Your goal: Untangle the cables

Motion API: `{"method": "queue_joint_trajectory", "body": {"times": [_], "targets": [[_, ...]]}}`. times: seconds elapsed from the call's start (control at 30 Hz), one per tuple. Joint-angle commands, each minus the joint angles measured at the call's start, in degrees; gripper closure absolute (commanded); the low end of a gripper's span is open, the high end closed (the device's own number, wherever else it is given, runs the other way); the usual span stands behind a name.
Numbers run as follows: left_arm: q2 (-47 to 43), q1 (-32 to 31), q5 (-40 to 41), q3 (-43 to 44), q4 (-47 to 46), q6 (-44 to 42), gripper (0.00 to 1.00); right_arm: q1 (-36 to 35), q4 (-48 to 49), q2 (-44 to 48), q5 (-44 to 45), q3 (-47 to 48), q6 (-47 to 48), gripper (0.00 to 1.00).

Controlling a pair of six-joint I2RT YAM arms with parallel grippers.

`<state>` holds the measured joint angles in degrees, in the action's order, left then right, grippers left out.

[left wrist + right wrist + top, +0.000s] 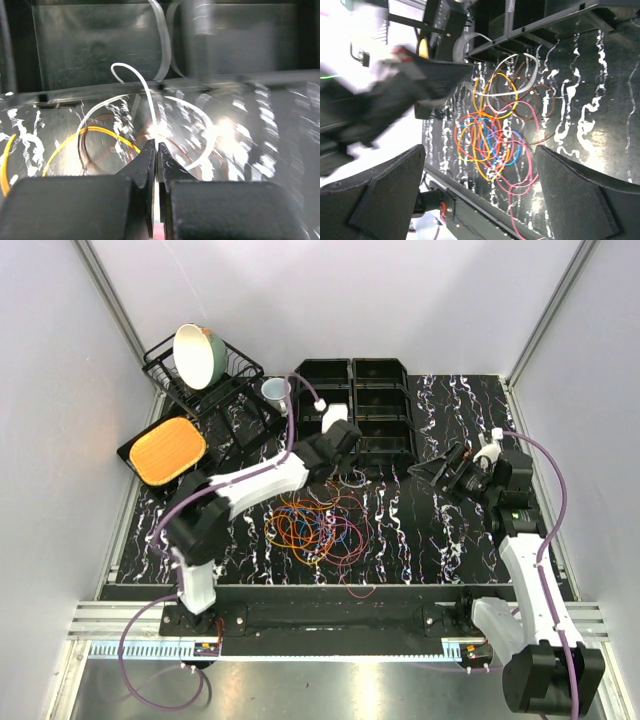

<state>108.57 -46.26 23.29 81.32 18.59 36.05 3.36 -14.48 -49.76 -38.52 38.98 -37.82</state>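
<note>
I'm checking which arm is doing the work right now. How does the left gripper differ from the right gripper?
The left gripper is shut, apparently pinching a white cable at its tips; the right gripper is wide open and holds nothing. The left gripper is at the far edge of the cable tangle, beside the black bins; the right gripper sits off to the right, clear of the tangle. Both have black fingers.

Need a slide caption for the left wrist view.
Left gripper shut on a white cable, orange cable looping beside it, black bins behind.
</note>
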Motion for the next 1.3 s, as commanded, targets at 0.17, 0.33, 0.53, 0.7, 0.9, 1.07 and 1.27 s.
{"method": "queue_joint_trajectory", "body": {"times": [0.17,0.33,0.53,0.7,0.9,1.07,1.27], "targets": [[-24.5,-1.2,-17.1,18.6,11.2,-9.8,1.00,-0.7,4.2,6.1,-3.8,12.8,-6.4,0.01],[-32.7,-1.2,-26.3,19.1,12.0,-11.6,1.00,-0.7,5.2,5.9,-7.8,23.1,-7.1,0.00],[-39.4,-1.2,-26.2,18.2,10.9,-12.4,1.00,-0.7,12.5,6.1,-12.4,25.4,-14.5,0.01],[-41.9,-1.3,-31.8,14.9,9.9,-15.2,1.00,-0.7,17.6,6.2,-14.3,24.9,-17.7,0.01],[-42.9,-1.3,-43.8,12.2,11.0,-19.3,1.00,-0.7,23.9,2.3,-19.8,26.9,-19.9,0.07],[-41.3,-1.2,-53.2,14.4,16.2,-20.8,0.99,-0.8,35.9,-1.7,-27.7,27.7,-26.9,0.08],[-40.5,-1.2,-65.6,14.4,13.8,-15.5,0.96,-5.4,54.5,-2.5,-31.2,24.7,-34.1,0.09]]}}
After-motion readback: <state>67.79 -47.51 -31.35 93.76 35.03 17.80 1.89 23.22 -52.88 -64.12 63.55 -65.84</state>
